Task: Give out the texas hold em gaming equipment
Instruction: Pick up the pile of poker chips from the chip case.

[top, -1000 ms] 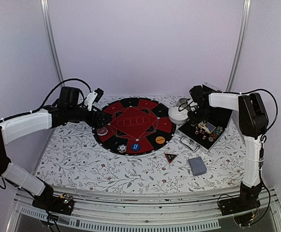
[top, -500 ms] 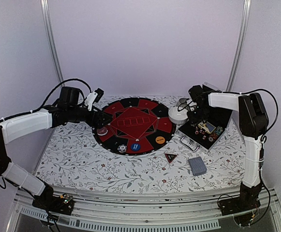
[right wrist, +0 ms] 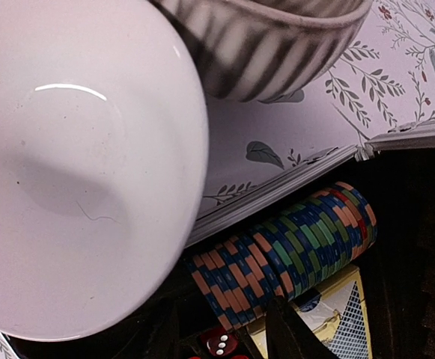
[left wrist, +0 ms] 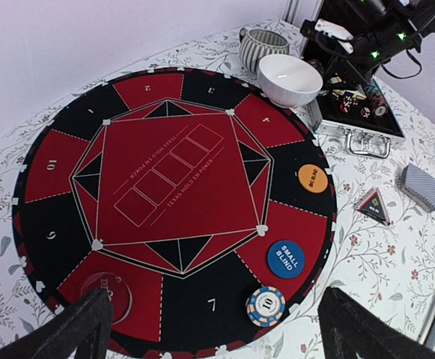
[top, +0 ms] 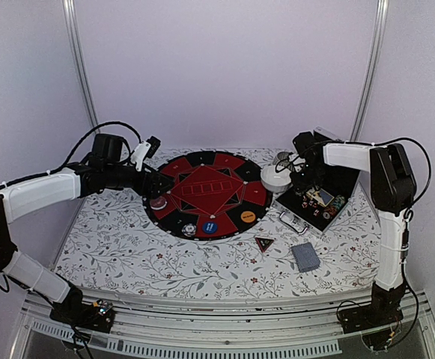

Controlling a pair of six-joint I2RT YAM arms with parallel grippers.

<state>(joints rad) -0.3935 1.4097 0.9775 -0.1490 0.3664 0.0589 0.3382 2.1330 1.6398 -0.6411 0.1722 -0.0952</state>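
**Two robot arms over a poker layout, some pieces set out**

The left gripper (left wrist: 221,340) hovers over the left edge of a round mat (left wrist: 172,187). Its fingers are spread wide and hold nothing. Four pieces lie on the mat's outer ring:
- a clear disc (left wrist: 105,295), close to one finger
- a striped chip (left wrist: 266,306)
- a blue disc (left wrist: 285,259), just beside the chip
- an orange disc (left wrist: 312,178), further along

Off the mat, on the table (top: 127,247), a triangular marker (left wrist: 373,206) and a deck of cards (left wrist: 420,186) lie near each other.

The right gripper (right wrist: 224,340) hangs over an open case (left wrist: 356,120), beside a white bowl (left wrist: 290,79). Its fingers stand apart with nothing gripped. A row of chips (right wrist: 284,254) stands on edge inside the case, along the wall nearest the bowl. A striped cup (left wrist: 263,47) sits behind the bowl.
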